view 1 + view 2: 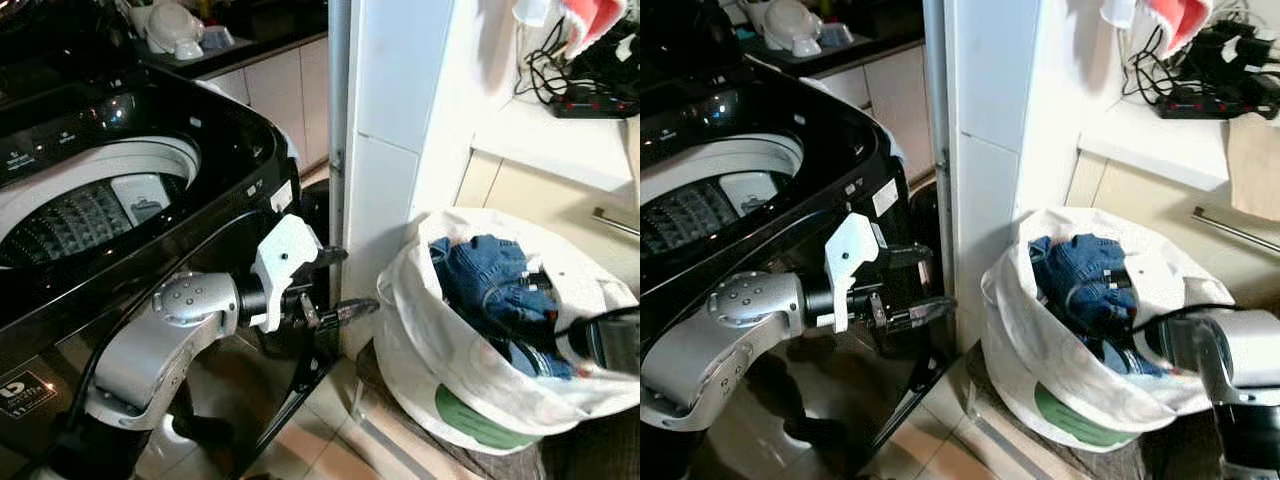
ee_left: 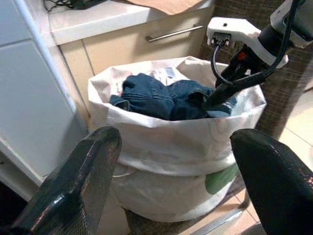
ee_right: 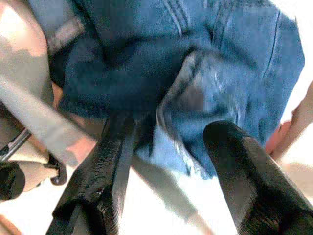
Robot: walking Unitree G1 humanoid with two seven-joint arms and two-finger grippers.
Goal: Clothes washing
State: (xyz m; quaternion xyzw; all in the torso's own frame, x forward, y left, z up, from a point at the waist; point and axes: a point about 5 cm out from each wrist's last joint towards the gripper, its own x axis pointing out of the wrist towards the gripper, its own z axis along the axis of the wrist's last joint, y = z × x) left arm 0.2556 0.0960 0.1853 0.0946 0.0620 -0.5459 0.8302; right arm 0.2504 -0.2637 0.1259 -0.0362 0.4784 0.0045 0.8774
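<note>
Beige floor tiles [image 1: 330,440] run between a glossy black top-loading washing machine [image 1: 200,150], lid up and drum [image 1: 90,215] exposed, and a white tiled pillar [image 1: 385,150] with cream cabinets beyond. Behind the machine a dark counter holds white crockery [image 1: 170,28]; to the right a pale countertop [image 1: 545,135] carries a black power strip with tangled cables [image 1: 590,95] above a drawer with a metal handle [image 1: 612,222]. Beside the pillar stands a white laundry bag [image 1: 440,350], its mouth open, with blue denim jeans [image 1: 490,285] heaped inside. The left gripper [image 1: 335,285] hangs in front of the washer's corner, fingers spread wide and pointing toward the bag, holding nothing and well short of the denim. The right gripper [image 2: 222,90] reaches down into the bag from its right side, its fingertips in among the jeans; in the right wrist view its two black fingers [image 3: 105,166] sit parted with a fold of denim between them, not yet closed on it.
</note>
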